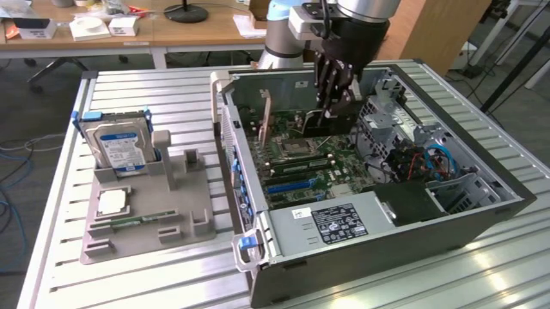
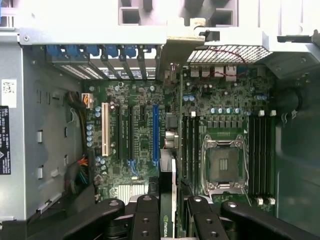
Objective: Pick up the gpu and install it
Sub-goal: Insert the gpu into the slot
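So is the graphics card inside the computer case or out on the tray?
Inside: the hand holds the graphics card on edge within the open case, over the motherboard. Seated or not, cannot tell.

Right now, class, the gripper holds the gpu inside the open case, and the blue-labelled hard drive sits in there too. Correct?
No. The exterior view shows the hard drive standing in the grey holder beside the case; the gripper does hold the gpu inside it.

NVIDIA, with its eye logo, printed in white on the gpu (image 2: 166, 227). Small print on the blue hard drive label (image 1: 118, 143), the black power supply sticker (image 1: 337, 223) and the case-wall sticker (image 2: 4, 145): too fine to read.
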Robot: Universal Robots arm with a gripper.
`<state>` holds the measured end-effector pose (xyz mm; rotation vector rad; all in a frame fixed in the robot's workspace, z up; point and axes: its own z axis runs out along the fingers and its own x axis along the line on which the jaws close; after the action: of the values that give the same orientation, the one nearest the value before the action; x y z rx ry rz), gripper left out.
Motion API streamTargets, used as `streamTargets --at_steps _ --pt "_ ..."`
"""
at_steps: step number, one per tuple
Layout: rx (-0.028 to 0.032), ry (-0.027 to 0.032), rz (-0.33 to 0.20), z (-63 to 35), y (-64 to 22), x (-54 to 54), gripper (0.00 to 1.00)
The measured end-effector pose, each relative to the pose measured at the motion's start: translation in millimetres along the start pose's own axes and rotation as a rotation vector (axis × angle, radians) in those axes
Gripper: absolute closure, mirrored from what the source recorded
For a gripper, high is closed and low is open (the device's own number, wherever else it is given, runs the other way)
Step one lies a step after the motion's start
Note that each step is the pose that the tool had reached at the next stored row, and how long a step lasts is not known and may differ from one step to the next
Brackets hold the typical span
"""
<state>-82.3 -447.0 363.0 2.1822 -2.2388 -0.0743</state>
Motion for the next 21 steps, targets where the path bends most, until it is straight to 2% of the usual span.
streamTargets --at_steps 5,11,21 --pt "0.0010 0.0000 0.000 8.5 -0.4 0.5 0.73" --pt "0.0009 0.0001 0.000 9.0 -0.4 0.6 0.73" --pt "0.0037 0.0000 0.000 24.6 -1.1 0.9 0.73"
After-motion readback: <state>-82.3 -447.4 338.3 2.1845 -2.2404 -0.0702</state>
